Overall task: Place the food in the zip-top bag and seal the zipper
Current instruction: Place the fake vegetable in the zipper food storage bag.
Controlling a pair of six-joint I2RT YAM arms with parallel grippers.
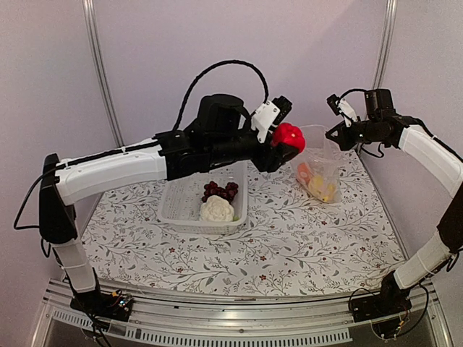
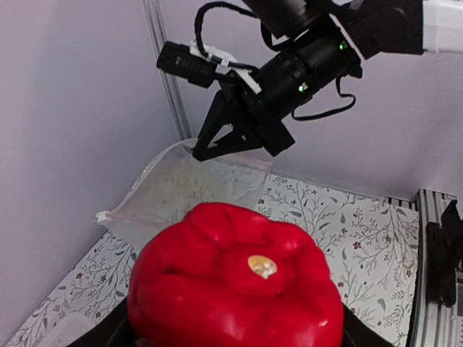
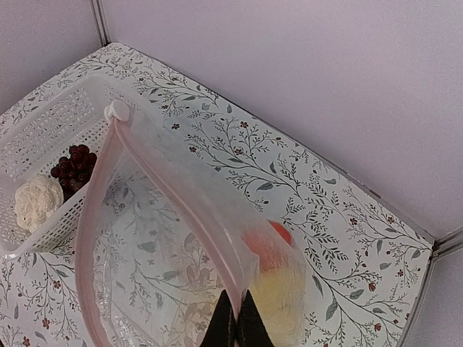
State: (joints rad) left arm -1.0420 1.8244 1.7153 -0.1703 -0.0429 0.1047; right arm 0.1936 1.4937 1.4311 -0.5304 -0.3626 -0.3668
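My left gripper (image 1: 283, 142) is shut on a red toy fruit (image 1: 288, 135), held in the air just left of the zip-top bag (image 1: 319, 168). In the left wrist view the red fruit (image 2: 235, 278) fills the space between my dark fingers, with the bag's mouth (image 2: 181, 188) beyond it. My right gripper (image 3: 236, 327) is shut on the bag's top edge and holds it up. The pinkish zipper (image 3: 181, 189) gapes open. Orange (image 3: 269, 242) and yellow (image 3: 281, 296) food pieces lie inside the bag. Dark purple grapes (image 1: 221, 191) and a white cauliflower (image 1: 217, 210) sit in the basket.
A white slotted basket (image 1: 172, 214) stands on the floral tablecloth at mid-table, under my left arm. Pale walls with metal posts close in the back and both sides. The right arm (image 2: 289, 72) hangs above the bag in the left wrist view.
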